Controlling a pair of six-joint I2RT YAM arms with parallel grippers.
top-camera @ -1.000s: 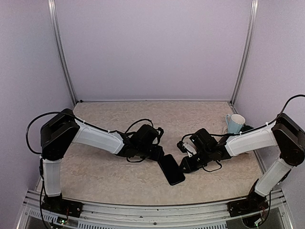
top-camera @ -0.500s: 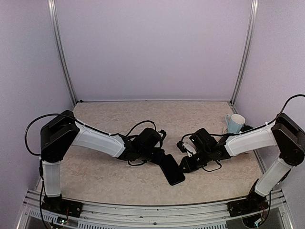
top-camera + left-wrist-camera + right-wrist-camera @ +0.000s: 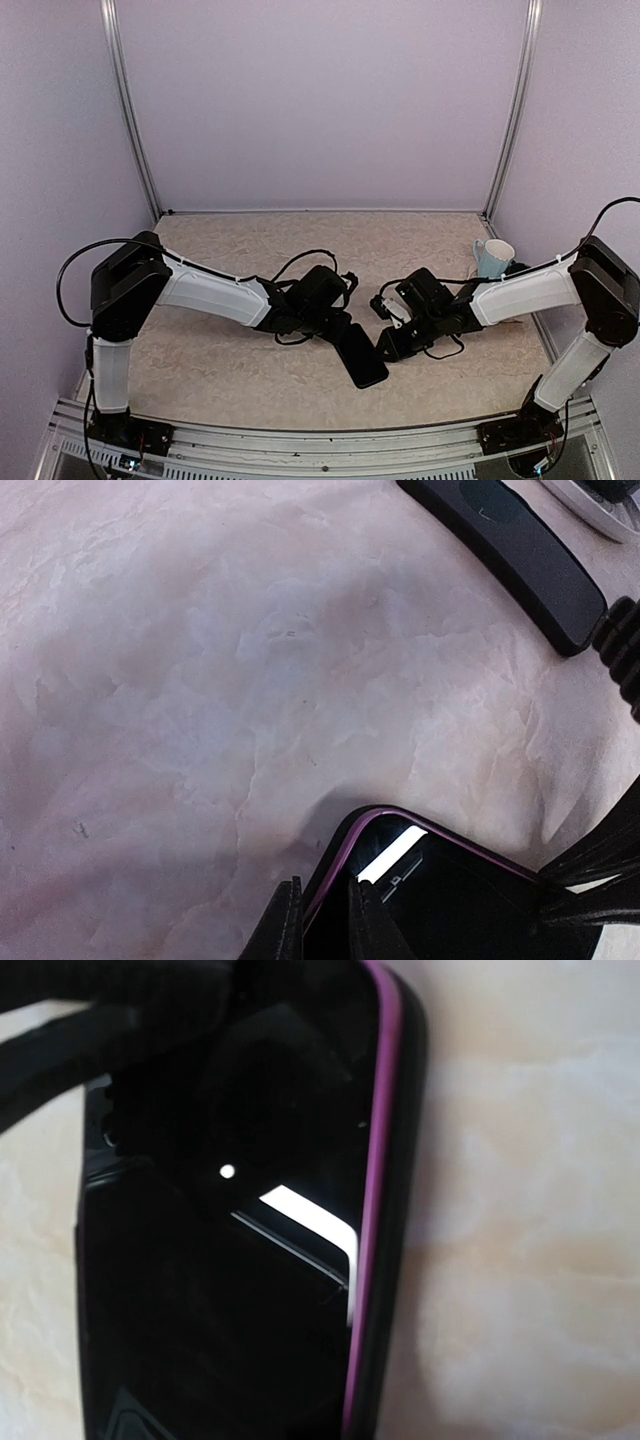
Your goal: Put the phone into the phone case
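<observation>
The black phone [image 3: 362, 358] lies on the table inside a black phone case with a purple inner rim [image 3: 440, 830]. My left gripper [image 3: 335, 328] is at its far left corner. In the left wrist view the jaws [image 3: 325, 885] pinch the case edge, with one finger outside the rim and the other on the screen [image 3: 470, 900]. My right gripper [image 3: 388, 345] sits against the phone's right side. The right wrist view is filled by the dark screen [image 3: 220, 1290] and the case rim [image 3: 385, 1210], and its own fingers do not show there.
A pale blue mug [image 3: 493, 258] stands at the back right near the right arm. A black oblong piece [image 3: 510, 540] and a ribbed cable [image 3: 622, 650] of my right gripper show beyond the phone in the left wrist view. Purple walls enclose the marbled table [image 3: 220, 370].
My left gripper has slid a little to the right along the phone's end, and its jaws have narrowed onto the case edge. The phone and the right arm have not moved.
</observation>
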